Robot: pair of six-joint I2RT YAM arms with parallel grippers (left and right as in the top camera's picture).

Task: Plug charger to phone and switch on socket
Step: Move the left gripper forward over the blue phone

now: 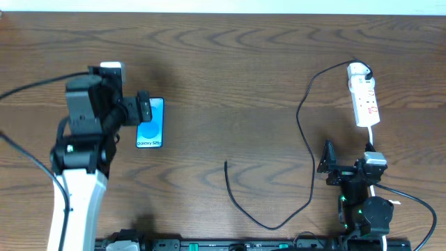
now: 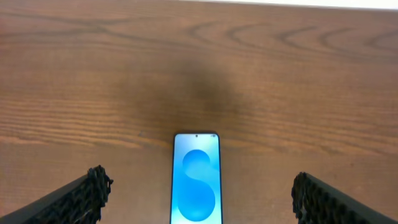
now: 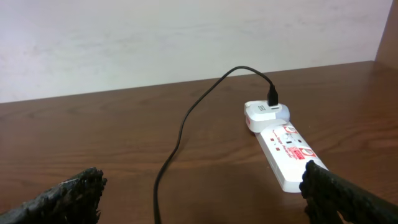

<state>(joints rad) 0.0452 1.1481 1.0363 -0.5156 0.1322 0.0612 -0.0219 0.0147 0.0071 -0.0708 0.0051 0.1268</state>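
My left claw (image 2: 200, 183) hangs released over the phone (image 2: 195, 202) at lower centre; my right claw (image 3: 202, 180) gapes toward the socket (image 3: 283, 146).

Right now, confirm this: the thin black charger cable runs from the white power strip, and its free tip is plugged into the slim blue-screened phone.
No. The thin black charger cable does run from the white power strip, but its free tip lies loose on the wooden table, apart from the slim blue-screened phone; the overhead view shows it.
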